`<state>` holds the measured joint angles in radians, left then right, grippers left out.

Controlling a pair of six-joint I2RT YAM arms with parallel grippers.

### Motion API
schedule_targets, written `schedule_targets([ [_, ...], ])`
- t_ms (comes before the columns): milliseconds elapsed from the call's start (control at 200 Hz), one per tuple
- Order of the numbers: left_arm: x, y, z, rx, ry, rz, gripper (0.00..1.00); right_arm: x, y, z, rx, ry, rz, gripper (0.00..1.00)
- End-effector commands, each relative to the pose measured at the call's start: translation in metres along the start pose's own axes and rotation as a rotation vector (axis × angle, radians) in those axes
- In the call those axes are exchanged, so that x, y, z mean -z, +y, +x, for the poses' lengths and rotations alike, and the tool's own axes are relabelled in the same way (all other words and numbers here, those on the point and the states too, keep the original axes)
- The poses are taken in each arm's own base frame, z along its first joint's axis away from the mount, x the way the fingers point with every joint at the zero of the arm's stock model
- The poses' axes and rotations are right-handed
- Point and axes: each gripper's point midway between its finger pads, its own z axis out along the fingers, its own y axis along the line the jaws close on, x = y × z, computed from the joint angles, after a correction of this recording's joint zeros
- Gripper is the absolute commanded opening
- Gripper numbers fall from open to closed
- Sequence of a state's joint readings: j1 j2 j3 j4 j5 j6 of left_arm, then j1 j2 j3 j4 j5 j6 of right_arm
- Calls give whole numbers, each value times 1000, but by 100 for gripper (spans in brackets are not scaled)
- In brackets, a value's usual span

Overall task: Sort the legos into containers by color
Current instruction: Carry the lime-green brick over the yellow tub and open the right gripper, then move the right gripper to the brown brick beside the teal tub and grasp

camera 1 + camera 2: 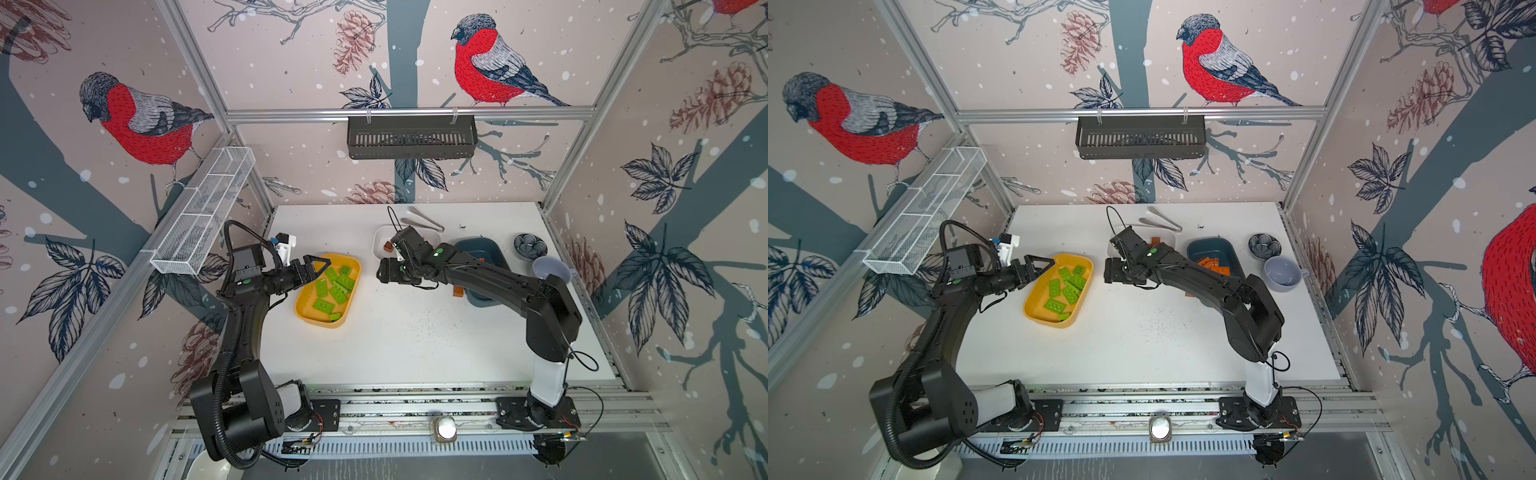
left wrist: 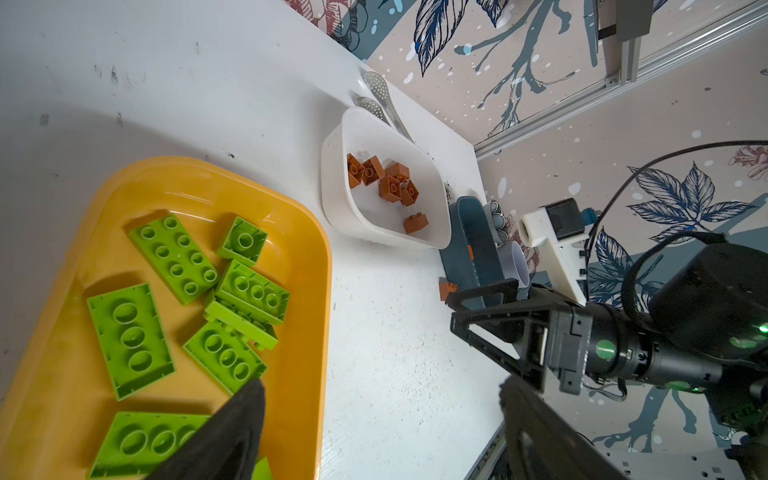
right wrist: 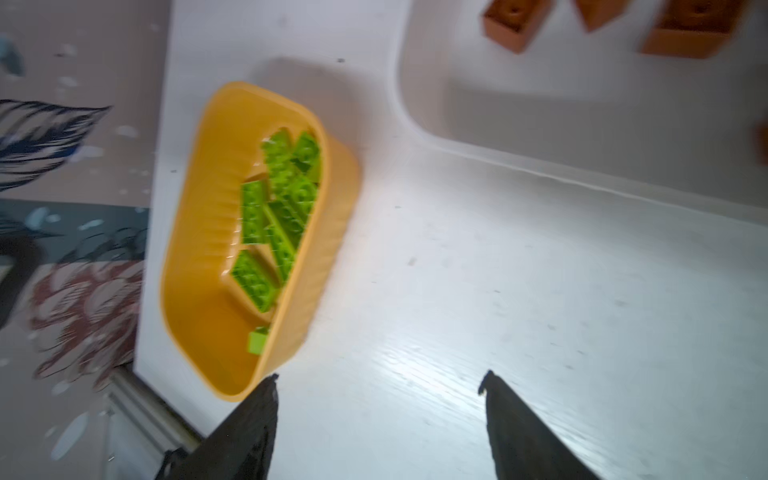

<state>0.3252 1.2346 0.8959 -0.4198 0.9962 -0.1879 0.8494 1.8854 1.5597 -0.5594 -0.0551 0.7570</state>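
Dark fingers (image 2: 232, 432) of the left gripper (image 1: 321, 269) crowd the near edge of the left wrist view, spread wide with nothing between them. One of them overlaps a green plate in that picture, though contact cannot be told. In both top views this gripper hangs over the left end of the yellow tub (image 1: 307, 304), where the green legos (image 1: 334, 286) lie in a loose heap.

Across a strip of bare table (image 1: 415, 340) comes the right gripper (image 3: 379, 376). Its fingers (image 3: 523, 424) stand well apart and empty above the white surface, between the yellow tub and the white tub (image 2: 361, 137).

Brown cubes (image 2: 388, 183) sit in the white tub. The left wrist view shows a handful of them clearly, while in both top views the right arm covers most of that tub. Next comes the teal tub (image 1: 1208, 249), holding orange legos (image 1: 1214, 266). These show only in a top view; the left wrist camera catches just the tub's outer wall. One orange brick (image 2: 446, 289) lies on the table just beside that tub, outside it.

Further right stand the grey mug (image 1: 1281, 272) and the flower-patterned dish (image 1: 530, 244). Metal tongs (image 1: 424, 218) lie behind the white tub. The right wrist view is blurred — colours read, studs barely.
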Motion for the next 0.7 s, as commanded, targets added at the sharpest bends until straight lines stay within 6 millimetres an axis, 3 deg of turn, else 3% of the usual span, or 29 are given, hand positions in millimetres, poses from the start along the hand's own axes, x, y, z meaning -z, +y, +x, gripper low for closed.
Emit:
schedule_targets([
  [0, -1, -4, -6, -18, -15, 29, 88, 15, -65, 16, 22, 13, 294, 83],
  [145, -1, -4, -5, -18, -10, 30, 88, 19, -119, 27, -102, -10, 477, 85],
  [285, -2, -3, -3, -17, -10, 29, 88, 10, -148, 40, -152, -4, 535, 84],
  [690, -5, 1, 0, -7, 2, 26, 88, -8, -185, 28, -147, -23, 613, 84],
])
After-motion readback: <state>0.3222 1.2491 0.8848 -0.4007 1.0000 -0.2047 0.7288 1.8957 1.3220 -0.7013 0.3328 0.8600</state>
